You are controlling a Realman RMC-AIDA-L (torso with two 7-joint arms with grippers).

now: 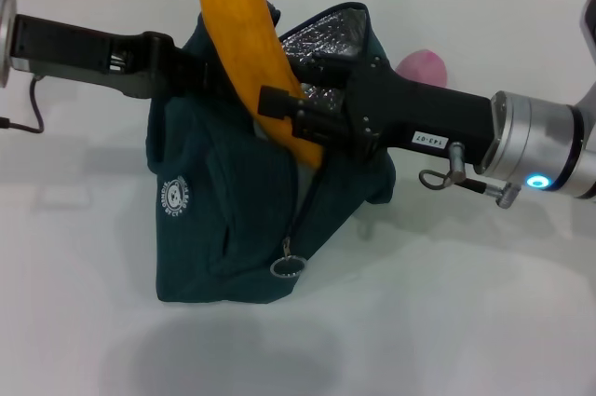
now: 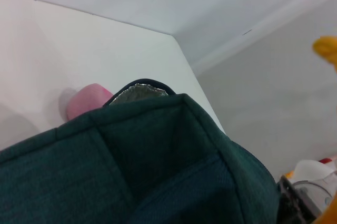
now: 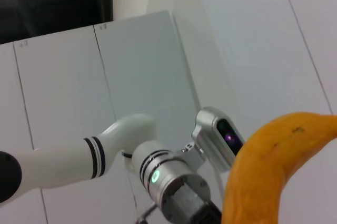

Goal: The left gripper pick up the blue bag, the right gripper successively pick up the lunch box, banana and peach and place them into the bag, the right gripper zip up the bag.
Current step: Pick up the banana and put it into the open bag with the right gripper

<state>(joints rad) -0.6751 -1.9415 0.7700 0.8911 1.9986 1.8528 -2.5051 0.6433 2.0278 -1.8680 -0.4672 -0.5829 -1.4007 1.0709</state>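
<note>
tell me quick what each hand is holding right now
Left hand: shut on the blue bag, at its rim.
Right hand: shut on the banana, above the bag's opening.

Black end effectors — the right one (image 1: pixel 279 109) on a silver cuff, blue ring light glowing.

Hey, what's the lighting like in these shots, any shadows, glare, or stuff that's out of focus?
Head view: soft, even light; the bag casts a faint shadow on the table in front, the foil lining glints, and the banana near the lens looks soft. Left wrist view: the bag fabric close up is blurred, and the peach is soft-edged. Right wrist view: the banana is out of focus, and a dark window sits beside bright walls.
</note>
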